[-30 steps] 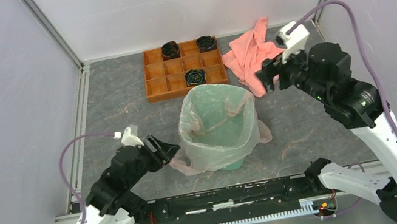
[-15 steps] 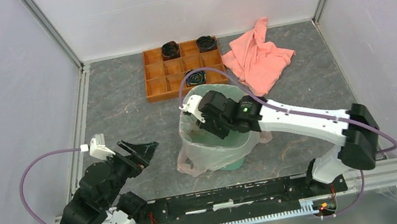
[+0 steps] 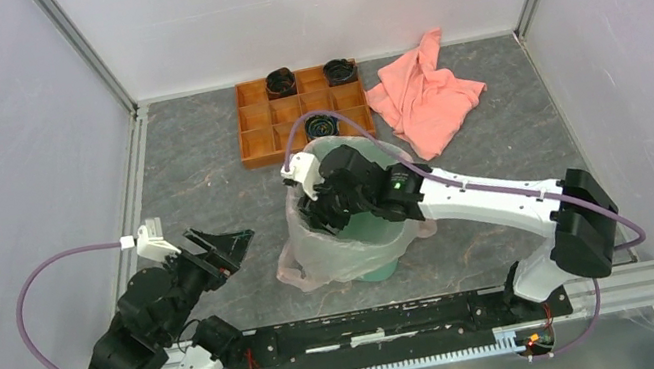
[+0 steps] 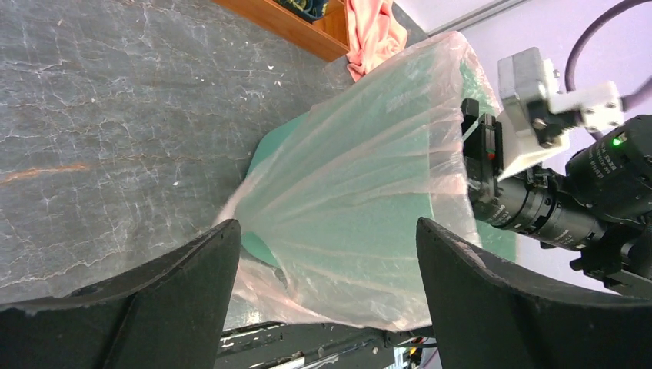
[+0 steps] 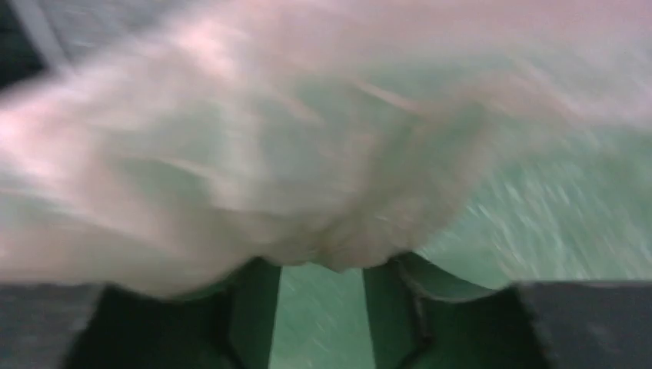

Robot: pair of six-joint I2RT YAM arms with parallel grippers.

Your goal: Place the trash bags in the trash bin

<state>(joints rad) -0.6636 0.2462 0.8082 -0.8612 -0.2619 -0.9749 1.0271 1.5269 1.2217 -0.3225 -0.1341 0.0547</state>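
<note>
The thin pale pink trash bag (image 3: 336,256) is draped over and into the mint-green trash bin (image 3: 381,272) in the middle of the table. My right gripper (image 3: 320,211) reaches down inside the bin at its left wall. In the blurred right wrist view the film (image 5: 231,154) bunches between its narrowly spaced fingers (image 5: 254,307), with the green bin wall (image 5: 538,231) behind. My left gripper (image 3: 228,248) is open and empty to the left of the bin. In its wrist view (image 4: 323,231) it faces the bag (image 4: 361,184) over the bin (image 4: 267,144).
An orange compartmented tray (image 3: 263,145) with black round parts (image 3: 321,127) stands behind the bin. A salmon-pink cloth towel (image 3: 424,96) lies at the back right. White walls and metal rails close in the table on three sides.
My right arm swung from beside the towel down into the bin and then pushed toward its left wall. The bag's left side shifted left. My left arm drew back a little toward the left.
</note>
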